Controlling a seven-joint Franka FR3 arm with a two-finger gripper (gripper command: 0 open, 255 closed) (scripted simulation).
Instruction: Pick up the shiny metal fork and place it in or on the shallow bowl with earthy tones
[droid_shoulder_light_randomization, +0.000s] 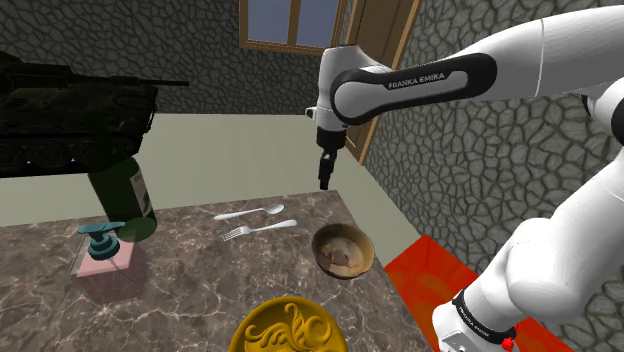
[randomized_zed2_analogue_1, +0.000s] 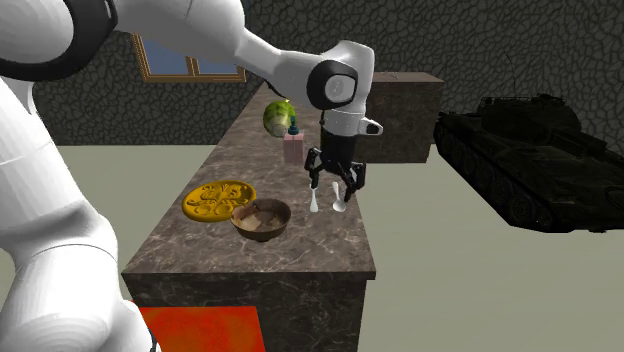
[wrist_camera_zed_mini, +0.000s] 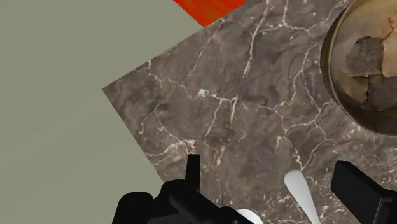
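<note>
Marbled brown surface (droid_shoulder_light_randomization: 200, 290) carried the pale fork (droid_shoulder_light_randomization: 258, 230) beside the earthy bowl (droid_shoulder_light_randomization: 322, 250) near centre frame. Over the surface hung the black gripper (randomized_zed2_analogue_1: 334, 185), fingers (wrist_camera_zed_mini: 359, 188) apart and holding nothing.

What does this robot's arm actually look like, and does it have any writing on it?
The arm is made of thick, rounded white tubes with dark bands at the joints. One dark band carries white lettering reading FRANKA EMIKA. At its end sits an all-black gripper with two slim fingers.
</note>
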